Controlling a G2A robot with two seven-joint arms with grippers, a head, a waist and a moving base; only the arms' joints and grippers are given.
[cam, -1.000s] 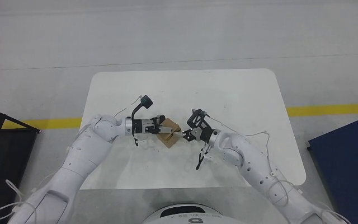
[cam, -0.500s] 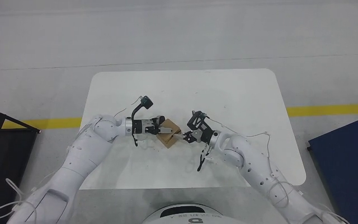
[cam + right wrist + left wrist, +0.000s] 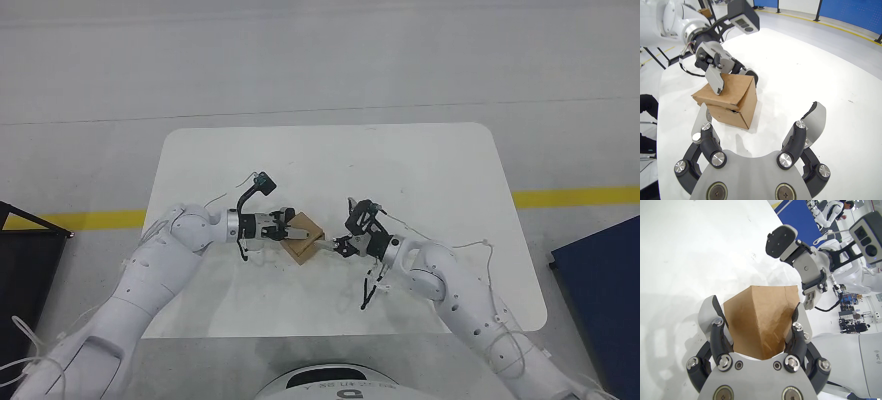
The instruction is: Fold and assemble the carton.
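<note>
Counter (image 3: pixel 420 170) is white, floor (image 3: pixel 300 60) grey with a yellow line (image 3: pixel 580 196). Your left pincer (image 3: pixel 756 303) pinches the creased brown carton (image 3: pixel 730 92); right pincer (image 3: pixel 759 106) gapes.

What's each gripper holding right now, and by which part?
The left gripper clamps the carton across its upper end, one finger on the top flap. The right gripper is open, holding nothing.

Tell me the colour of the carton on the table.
The carton is plain brown cardboard, seen best in the right wrist view.
</note>
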